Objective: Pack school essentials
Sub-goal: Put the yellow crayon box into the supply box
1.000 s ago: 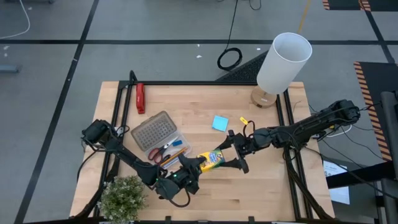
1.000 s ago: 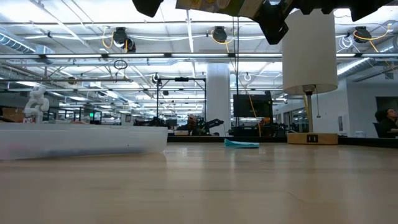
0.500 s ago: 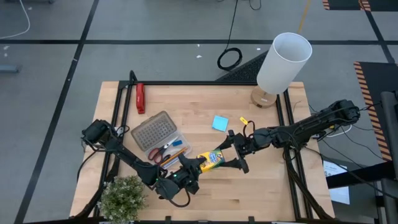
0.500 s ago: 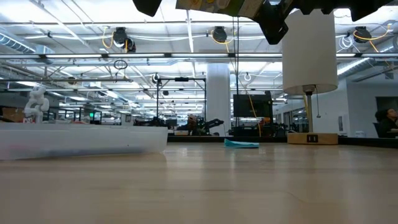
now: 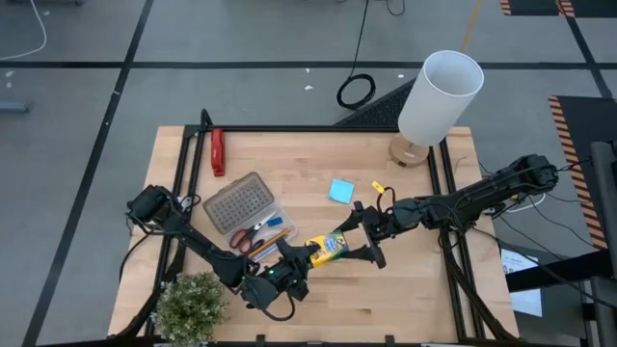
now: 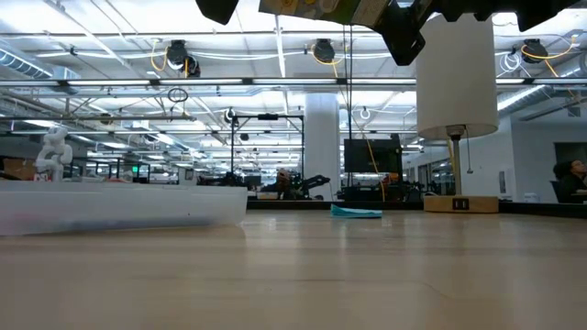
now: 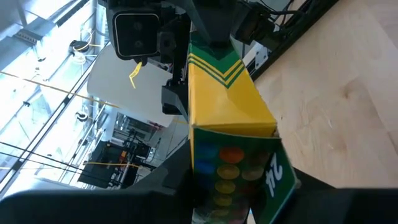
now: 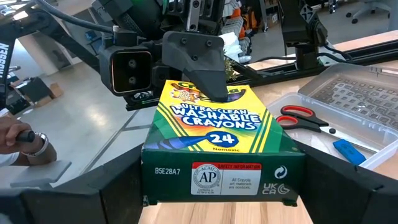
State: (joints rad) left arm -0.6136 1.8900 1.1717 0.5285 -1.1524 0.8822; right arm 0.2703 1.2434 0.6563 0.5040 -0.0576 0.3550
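Above the middle of the pale wooden table [image 5: 405,280], a yellow-and-green cardboard crayon box [image 5: 329,248] hangs in the air, pinched at opposite ends by both arms. The left gripper [image 5: 298,255] clamps one end between its dark fingers, while the right gripper [image 5: 359,245] squeezes the other end, its fingers pressed against the box's sides in the right wrist view. Just beside the box lies an open clear plastic case [image 5: 253,231] holding red-handled scissors [image 8: 300,114] and a blue eraser [image 8: 349,150], its grey dotted lid [image 5: 237,202] folded back. A light-blue square notepad [image 5: 340,191] rests flat near the table's centre. A white-shaded lamp [image 5: 439,96] stands at the far corner, and a small green potted plant [image 5: 191,306] at the near-left edge.
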